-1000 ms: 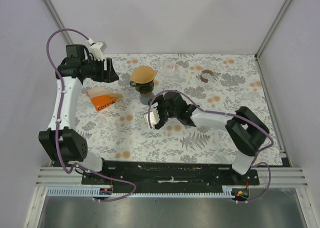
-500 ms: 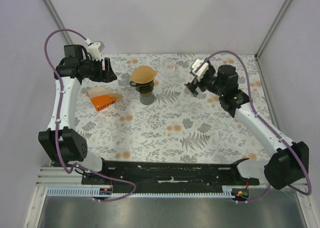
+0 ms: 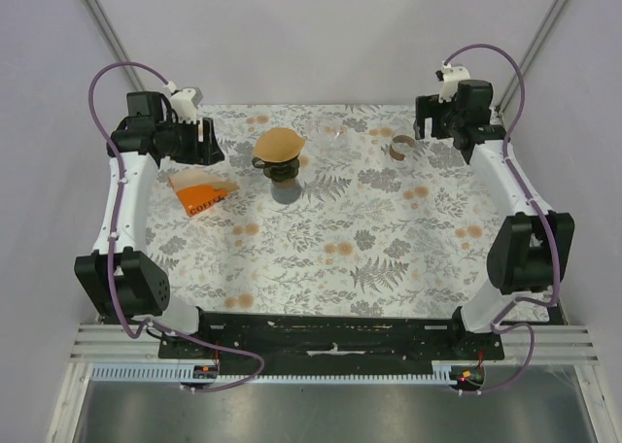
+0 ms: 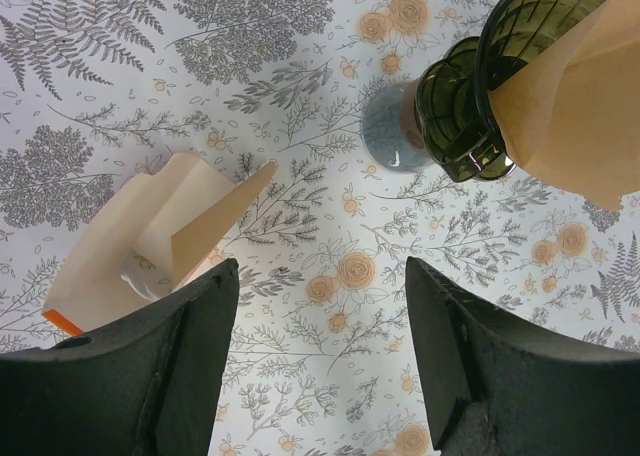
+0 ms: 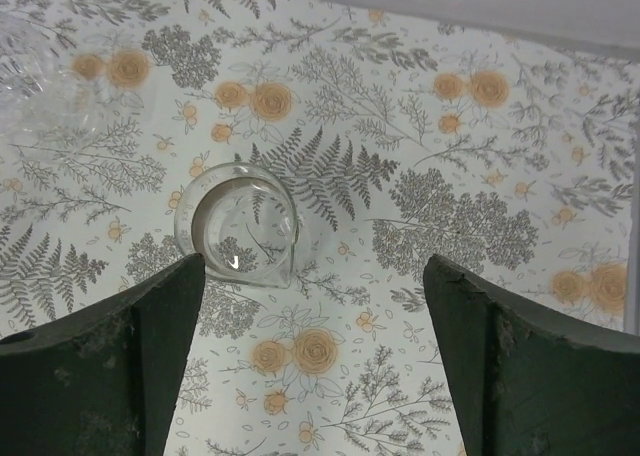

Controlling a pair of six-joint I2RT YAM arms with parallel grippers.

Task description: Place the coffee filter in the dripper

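Withdrawal of the right arm (image 3: 505, 171) from the middle of the desk (image 3: 389, 258) to its far right corner was noted. The right jaws and left jaws were held wide, empty. The coffee filter (image 3: 280, 144) was seated in the dripper (image 3: 276, 167), so placement was judged done.

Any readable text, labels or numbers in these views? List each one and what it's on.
"COFFEE": white letters on the orange face of the filter packet, top view.
Left wrist view: the packet's lettering is out of sight.
Dripper and the paper filter in it: no markings visible.
Right wrist view: no text.
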